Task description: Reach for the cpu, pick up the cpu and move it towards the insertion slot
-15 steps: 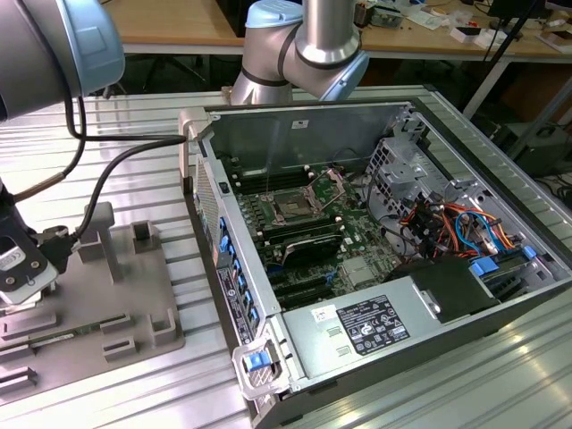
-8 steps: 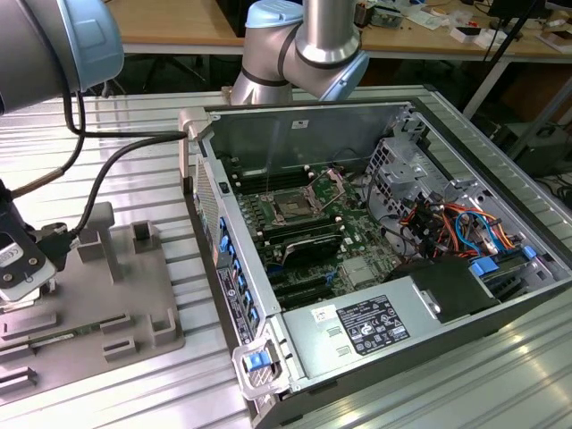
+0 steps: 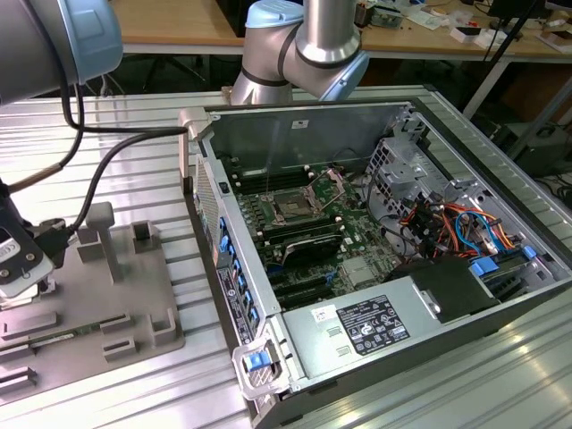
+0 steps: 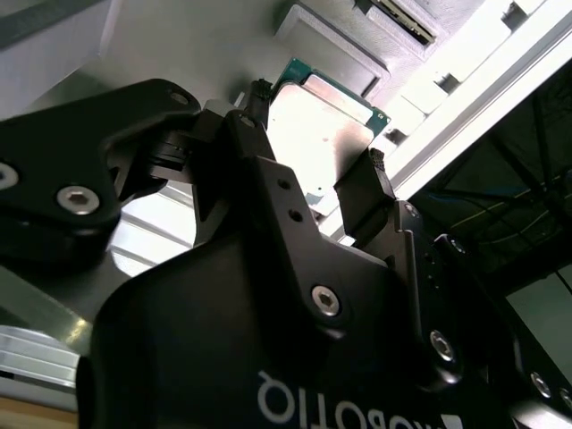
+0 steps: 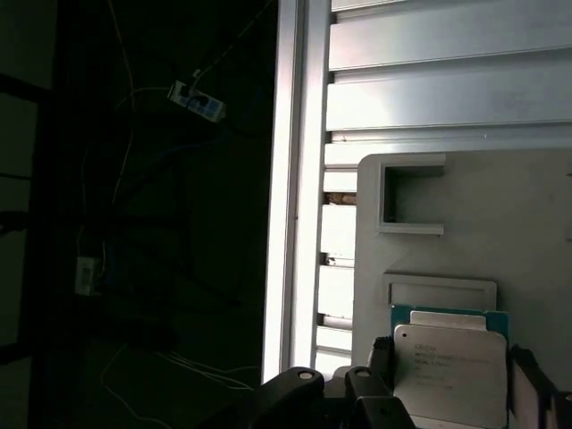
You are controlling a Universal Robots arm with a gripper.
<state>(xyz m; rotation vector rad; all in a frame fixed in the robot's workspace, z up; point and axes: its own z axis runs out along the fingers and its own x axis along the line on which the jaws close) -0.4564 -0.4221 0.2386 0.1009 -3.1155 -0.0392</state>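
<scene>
The gripper (image 4: 316, 130) is pinched on the cpu (image 4: 317, 112). In both wrist views its two black fingers (image 4: 371, 179) press against opposite edges of the chip, whose pale metal top faces the cameras and whose green board shows along one edge. The cpu (image 5: 451, 371) is over the grey plastic tray (image 5: 500, 223), just beside a shallow rectangular pocket moulded into it. I cannot tell whether the chip rests on the tray or has been lifted off it.

In the exterior view the arm (image 3: 54, 40) reaches down to the tray (image 3: 134, 295) at the exterior view's left. The tray lies on the ribbed aluminium table (image 3: 134, 161) and carries several upright grey blocks (image 3: 98, 237).

Close beside the tray, at the exterior view's right, an open computer case (image 3: 304, 112) lies on its side. Inside it are the green motherboard (image 3: 353, 237), a power supply (image 3: 366, 326) at the near end, a perforated drive cage (image 3: 398, 165) and a bundle of orange and blue cables (image 3: 447, 223). The insertion slot (image 3: 293, 206) sits on the motherboard towards the far side, its brownish centre uncovered, with long black memory slots (image 3: 308, 246) just nearer than it.
</scene>
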